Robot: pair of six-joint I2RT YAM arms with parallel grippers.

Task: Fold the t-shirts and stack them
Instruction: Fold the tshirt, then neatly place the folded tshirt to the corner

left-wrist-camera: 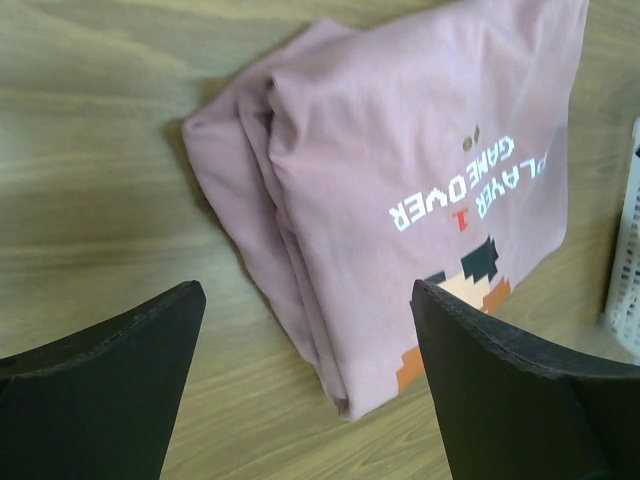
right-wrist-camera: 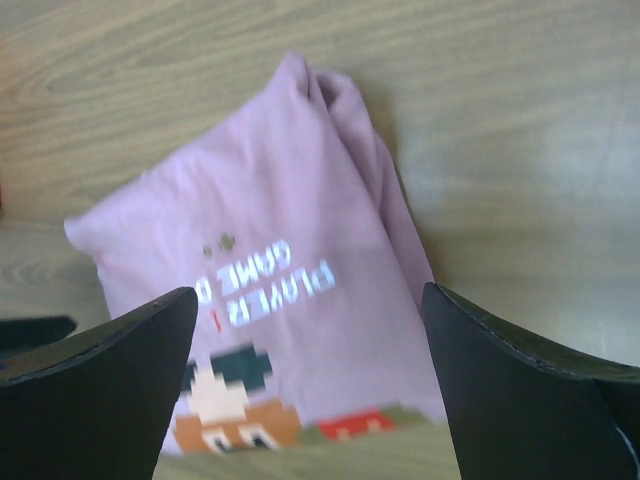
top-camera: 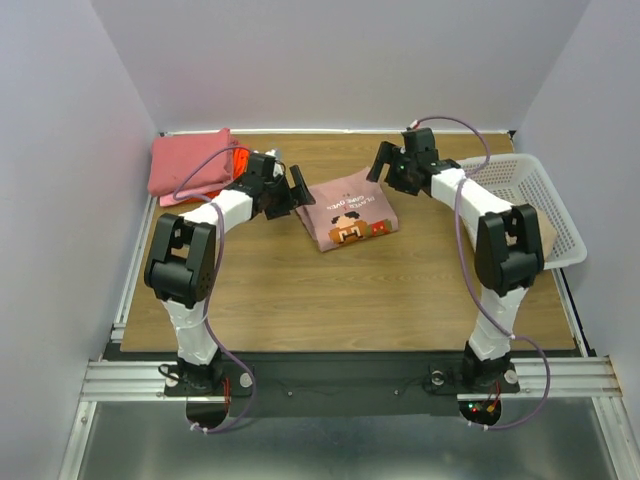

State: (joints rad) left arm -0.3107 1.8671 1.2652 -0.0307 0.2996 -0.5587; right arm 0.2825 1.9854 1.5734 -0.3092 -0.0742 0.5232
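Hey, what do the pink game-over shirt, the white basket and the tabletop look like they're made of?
Dusty-pink t-shirt: soft knit cloth, likely cotton, matte; it creases and folds in rounded layers. White basket: rigid plastic, by its moulded lattice walls. Tabletop: wood-grain surface, smooth with a faint sheen, possibly laminate rather than solid wood.

White lattice basket sits rightmost on wooden table.

even bright light, soft shadows, right-wrist view blurred
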